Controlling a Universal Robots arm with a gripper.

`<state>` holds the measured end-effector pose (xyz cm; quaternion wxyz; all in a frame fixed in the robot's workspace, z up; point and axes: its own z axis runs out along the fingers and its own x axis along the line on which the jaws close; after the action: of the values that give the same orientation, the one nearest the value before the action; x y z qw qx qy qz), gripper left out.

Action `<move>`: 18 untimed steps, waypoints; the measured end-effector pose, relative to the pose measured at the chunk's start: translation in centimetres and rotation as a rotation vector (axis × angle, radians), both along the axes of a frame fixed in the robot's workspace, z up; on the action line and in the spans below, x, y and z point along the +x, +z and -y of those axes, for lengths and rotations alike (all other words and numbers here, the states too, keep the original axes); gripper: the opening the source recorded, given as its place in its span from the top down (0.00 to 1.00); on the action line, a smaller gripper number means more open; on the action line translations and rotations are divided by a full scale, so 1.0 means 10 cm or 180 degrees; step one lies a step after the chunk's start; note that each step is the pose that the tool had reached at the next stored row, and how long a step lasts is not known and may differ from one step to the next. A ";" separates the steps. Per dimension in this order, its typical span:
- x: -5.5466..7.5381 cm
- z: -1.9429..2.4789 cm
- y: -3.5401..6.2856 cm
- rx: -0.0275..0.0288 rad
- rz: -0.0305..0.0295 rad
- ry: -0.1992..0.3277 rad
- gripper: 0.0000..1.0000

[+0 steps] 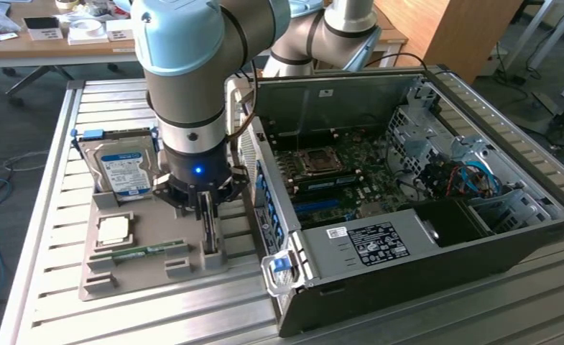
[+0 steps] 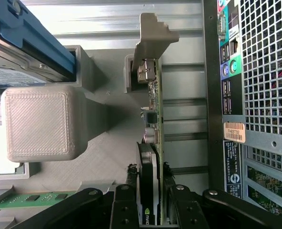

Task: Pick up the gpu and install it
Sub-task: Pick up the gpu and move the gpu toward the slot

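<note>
The gripper (image 1: pixel 207 215) (image 2: pixel 150 210) pointed straight down over the grey holder tray (image 1: pixel 133 277), its jaws drawn narrow and closed against the two faces of the graphics card (image 1: pixel 209 233) (image 2: pixel 153 124). The card stood on edge in a slot at the tray's side nearest the computer case (image 1: pixel 435 280) (image 2: pixel 269 71), which lay open on the exterior view's right. In the wrist view the card's silver bracket (image 2: pixel 153 40) was at the end away from the gripper, and the card ran just beside the case's perforated back panel without touching it. On the tray toward the exterior view's left, a hard drive (image 1: pixel 123 172) (image 2: pixel 17 52) sat at the far end, a processor chip (image 1: pixel 116 228) nearer, and a green memory stick (image 1: pixel 147 251) (image 2: pixel 31 198) nearest. Tray and case rested on a slatted metal table (image 1: pixel 167 316).
</note>
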<state>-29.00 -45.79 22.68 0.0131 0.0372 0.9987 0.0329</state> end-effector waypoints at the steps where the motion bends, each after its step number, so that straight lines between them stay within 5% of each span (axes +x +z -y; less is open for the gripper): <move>1: 0.00 0.000 0.000 0.0000 0.0000 0.0000 0.67; 8: 0.00 0.000 0.000 0.0000 -0.0004 0.0000 0.67; 18: 0.02 0.000 0.000 0.0000 -0.0037 0.0000 0.67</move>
<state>-28.81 -45.79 22.68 0.0073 0.0374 0.9987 0.0326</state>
